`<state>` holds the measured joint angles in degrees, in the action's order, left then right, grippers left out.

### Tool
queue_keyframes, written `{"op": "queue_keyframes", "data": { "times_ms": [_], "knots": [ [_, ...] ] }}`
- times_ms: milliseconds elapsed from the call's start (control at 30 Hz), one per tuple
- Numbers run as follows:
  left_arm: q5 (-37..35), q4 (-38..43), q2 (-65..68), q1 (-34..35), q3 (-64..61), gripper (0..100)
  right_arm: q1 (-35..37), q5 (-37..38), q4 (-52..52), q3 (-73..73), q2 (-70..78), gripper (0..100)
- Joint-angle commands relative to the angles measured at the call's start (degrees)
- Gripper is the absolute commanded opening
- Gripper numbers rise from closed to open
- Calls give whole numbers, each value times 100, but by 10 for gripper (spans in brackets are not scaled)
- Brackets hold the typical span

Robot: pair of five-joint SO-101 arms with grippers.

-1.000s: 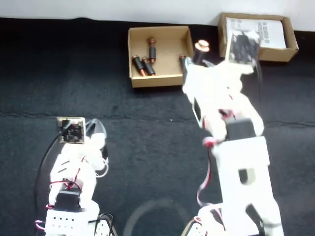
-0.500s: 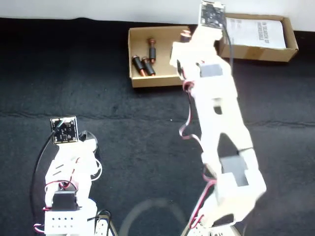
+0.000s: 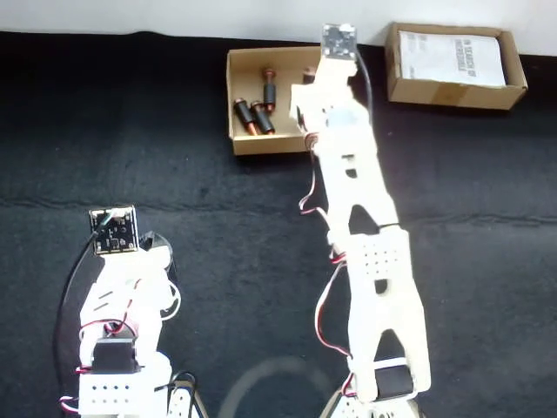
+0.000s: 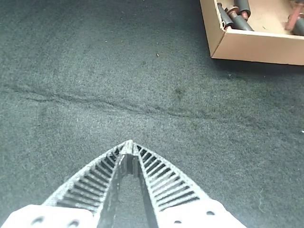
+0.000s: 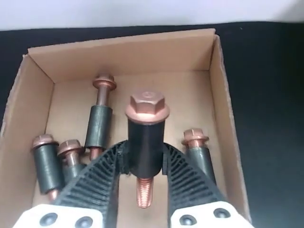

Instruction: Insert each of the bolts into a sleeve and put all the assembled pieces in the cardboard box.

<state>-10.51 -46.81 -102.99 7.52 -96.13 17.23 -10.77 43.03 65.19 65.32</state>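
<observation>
Right jaws clamped on sleeved bolt (image 5: 146,137) above cardboard box (image 5: 223,95); left jaws closed, empty, well apart from box; sleeved bolt judged stiff, weighty, best gripped mid-sleeve.

Black cloth (image 3: 200,131) covers a worktable below a white wall (image 3: 174,16).
A long crease (image 3: 218,209) runs across the cloth from the left edge of the frame to the right, about midway down. At upper right a brown box (image 3: 452,97) sits on the cloth just under the wall, with a printed leaflet (image 3: 452,57) lying flat in it. A faint pale ring (image 3: 270,355) marks the cloth at bottom centre.
</observation>
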Motion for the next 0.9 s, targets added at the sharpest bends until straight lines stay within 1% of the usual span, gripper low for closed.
{"op": "queue_keyframes", "data": {
  "times_ms": [0,100,200,400,600,800,867],
  "knots": [
    [18,-9,-40,-13,-92,27,101,70,514,1103,224,132],
    [18,-9,-40,-13,-92,27,207,53,1095,1473,330,228],
    [18,-9,-40,-13,-92,27,215,62,1596,1921,321,235],
    [18,-9,-40,-13,-92,27,242,70,3081,3741,277,235],
    [18,-9,-40,-13,-92,27,233,35,4593,3653,-646,235],
    [18,-18,-40,-13,-92,27,312,35,5701,3644,-1385,235],
    [18,-18,-31,-13,-92,27,365,35,5815,3644,-1604,235]
  ]
}}
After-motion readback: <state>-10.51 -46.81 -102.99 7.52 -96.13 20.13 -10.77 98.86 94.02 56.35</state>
